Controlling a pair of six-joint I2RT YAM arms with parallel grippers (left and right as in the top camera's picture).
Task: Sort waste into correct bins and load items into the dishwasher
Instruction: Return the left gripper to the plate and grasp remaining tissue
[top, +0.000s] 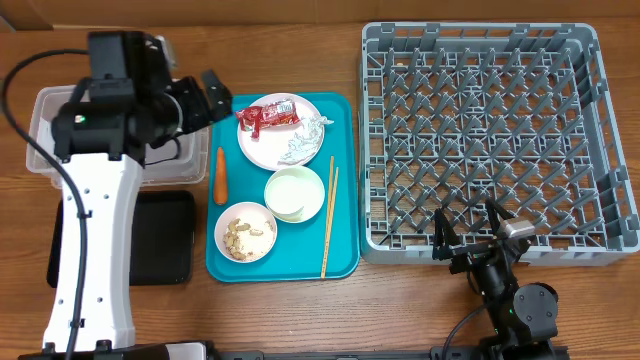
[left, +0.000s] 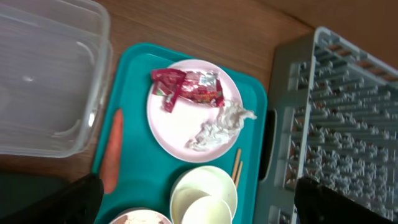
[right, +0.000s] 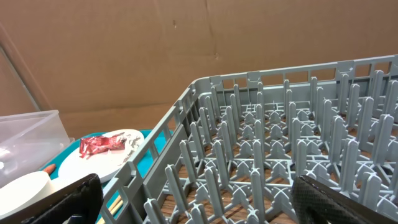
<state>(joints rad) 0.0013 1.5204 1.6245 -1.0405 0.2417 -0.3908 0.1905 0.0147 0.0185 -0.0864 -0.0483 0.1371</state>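
Observation:
On the teal tray (top: 342, 108) a pale plate (top: 262, 148) holds a red-and-silver wrapper (top: 268, 115) and a crumpled tissue (top: 303, 148). A carrot (top: 220, 175) lies on the tray's left edge. A white bowl (top: 295, 193) holds a cup (left: 200, 211), and a second bowl (top: 246, 232) holds beige scraps. Chopsticks (top: 330, 220) lie on the right side of the tray. My left gripper (top: 208, 100) hovers open and empty between the clear tub (top: 40, 140) and the plate (left: 193, 118). My right gripper (top: 470, 228) is open and empty at the front edge of the grey rack (top: 490, 140).
A shallow black tray (top: 165, 240) sits in front of the clear tub, left of the teal tray. The left arm's white body crosses over both bins. A brown cardboard wall (right: 186, 50) stands behind the table.

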